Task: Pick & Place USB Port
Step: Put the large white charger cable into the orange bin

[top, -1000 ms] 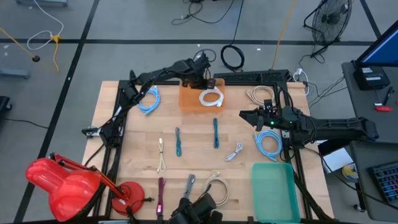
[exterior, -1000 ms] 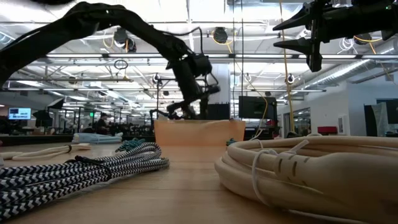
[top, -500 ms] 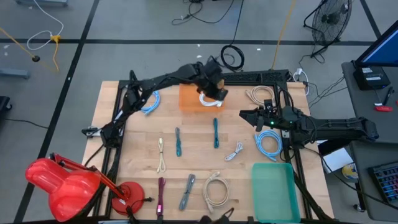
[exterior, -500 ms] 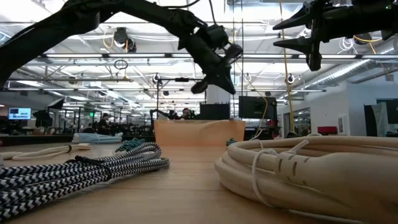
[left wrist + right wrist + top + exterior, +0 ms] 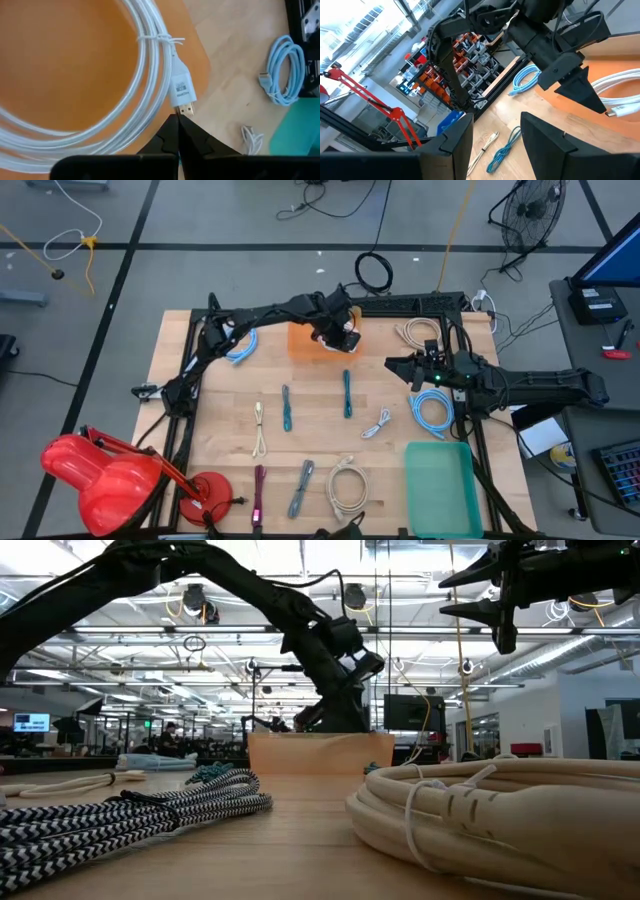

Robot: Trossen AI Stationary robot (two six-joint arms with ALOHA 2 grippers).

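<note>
A coiled white USB cable [image 5: 145, 75] lies in the orange tray [image 5: 303, 342] at the table's far middle, tied with a small band. Its plug [image 5: 181, 90] points toward the tray's rim. My left gripper [image 5: 178, 121] slants down over the tray with its fingers shut, their tips just in front of the plug's metal end; it also shows in the high view [image 5: 340, 332]. My right gripper [image 5: 405, 367] hangs level and open above the table's right side, holding nothing. My left gripper has its shut fingertips [image 5: 172, 131] right at the metal end [image 5: 187, 107] of the cable's plug, coming at it slanting down from above. Nothing lies between the fingers. I cannot tell whether the tips touch the plug. The cable rests flat in the tray.
Loose cables are spread over the table: blue coils [image 5: 240, 340] [image 5: 432, 410], two teal cables [image 5: 286, 408] [image 5: 347, 393], a beige coil [image 5: 347, 482] and a small white one [image 5: 377, 423]. A green bin [image 5: 438, 475] stands near right, a red lamp [image 5: 100, 475] near left.
My left gripper has swung from the tray's far edge toward the table's right and near edge, out over the white coil. It rose, then dipped toward the plug, rolling its wrist, and its fingers have shut. The cable has stayed in the tray.
</note>
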